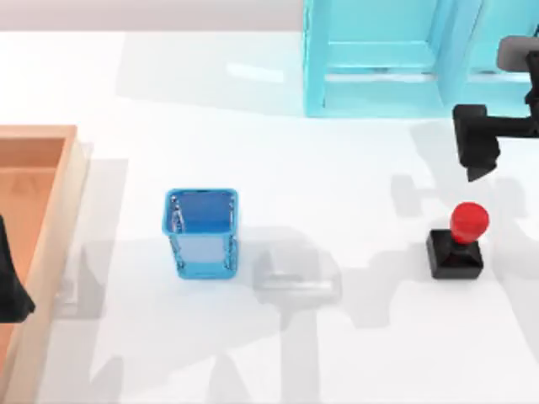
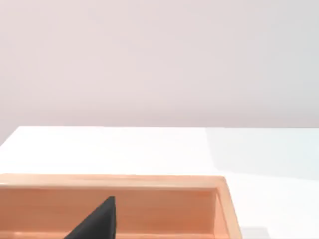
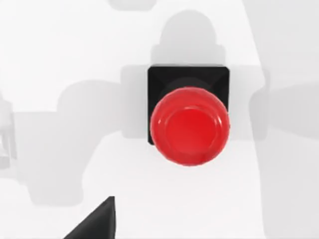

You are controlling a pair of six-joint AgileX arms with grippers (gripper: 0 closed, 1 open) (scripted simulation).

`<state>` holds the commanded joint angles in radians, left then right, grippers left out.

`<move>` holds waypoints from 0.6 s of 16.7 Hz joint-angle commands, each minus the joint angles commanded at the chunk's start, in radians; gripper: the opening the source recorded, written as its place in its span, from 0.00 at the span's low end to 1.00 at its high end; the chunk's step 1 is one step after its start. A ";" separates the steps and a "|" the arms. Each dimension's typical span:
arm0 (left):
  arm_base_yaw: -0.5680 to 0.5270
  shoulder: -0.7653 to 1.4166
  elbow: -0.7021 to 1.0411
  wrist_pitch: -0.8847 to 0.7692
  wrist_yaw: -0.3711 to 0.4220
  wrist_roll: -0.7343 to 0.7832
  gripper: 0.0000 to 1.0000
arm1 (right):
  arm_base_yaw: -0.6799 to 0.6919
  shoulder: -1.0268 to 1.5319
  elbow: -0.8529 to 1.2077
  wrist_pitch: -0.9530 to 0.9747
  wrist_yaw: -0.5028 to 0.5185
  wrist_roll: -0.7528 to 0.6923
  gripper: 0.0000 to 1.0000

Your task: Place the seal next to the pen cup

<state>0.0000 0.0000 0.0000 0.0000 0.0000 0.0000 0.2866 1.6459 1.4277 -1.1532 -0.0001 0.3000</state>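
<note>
The tray (image 1: 50,219) and left gripper (image 1: 13,286) run off the table's left edge; the shelf (image 1: 379,59) is cut at the far edge.

The right arm (image 1: 505,126) is matt black with blocky, squared segments; a horizontal bar runs from the frame's edge into a chunky rectangular block, and that block narrows to a blunt wedge at its lower end; above it sits a rounded dark grey housing (image 1: 518,53) with softened corners, lighter than the black parts; no cables, screws or markings can be made out on it. The left arm (image 1: 13,282) is a plain black tapering shape with a smooth, unmarked surface; in each wrist view a black triangular wedge (image 2: 97,221) with a sharp straight edge juts up, flat and featureless.
</note>
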 joint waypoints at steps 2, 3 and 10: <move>0.000 0.000 0.000 0.000 0.000 0.000 1.00 | 0.019 0.110 0.095 -0.076 0.000 0.020 1.00; 0.000 0.000 0.000 0.000 0.000 0.000 1.00 | 0.027 0.154 0.134 -0.107 0.000 0.028 1.00; 0.000 0.000 0.000 0.000 0.000 0.000 1.00 | 0.044 0.247 0.220 -0.172 0.001 0.045 1.00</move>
<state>0.0000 0.0000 0.0000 0.0000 0.0000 0.0000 0.3302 1.8931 1.6476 -1.3253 0.0007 0.3453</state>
